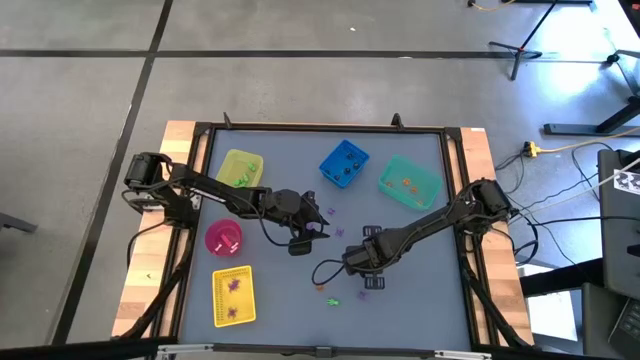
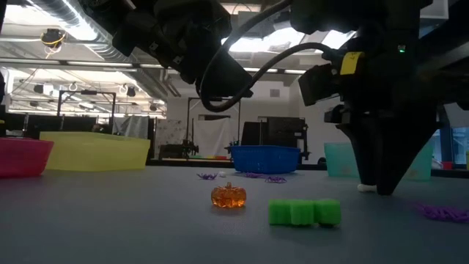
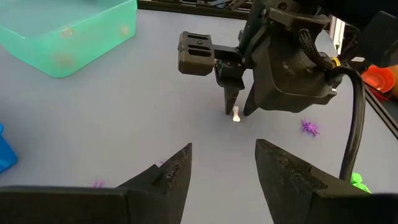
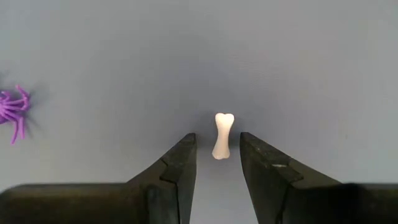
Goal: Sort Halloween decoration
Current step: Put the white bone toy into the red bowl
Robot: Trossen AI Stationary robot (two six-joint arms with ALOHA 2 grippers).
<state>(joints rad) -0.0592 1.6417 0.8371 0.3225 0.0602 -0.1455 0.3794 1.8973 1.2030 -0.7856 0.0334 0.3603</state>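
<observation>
**A:** Looking at the right gripper (image 4: 217,163) here: it's down at the desk (image 1: 300,170) with a little white bone (image 4: 222,135) standing between its fingertips. The fingers are parted with a gap on each side of the bone, so nothing's gripped yet. I'd guess it straddles the bone so it only has to pinch.

**B:** Yep, and the left wrist view backs that up, the tips are planted either side of that bone. What's the left gripper (image 3: 222,165) up to?

**A:** Hanging just beside the right one, fingers partly open, holding nothing. Looks to me like it's parked out of the way.

**B:** Other trinkets?

**A:** A purple spider (image 4: 12,112) lies off to one side of the right gripper, near but apart. From the low view, an orange pumpkin (image 2: 229,196) and a green blocky piece (image 2: 304,212) sit on the desk on the camera's side of that gripper.

**B:** And the bins?

**A:** The teal bin (image 1: 410,181) is beyond the right gripper, well apart; the pink bowl (image 1: 223,237) is back behind the left one. My guess is the bone gets carried to one of them, can't tell which.
</observation>
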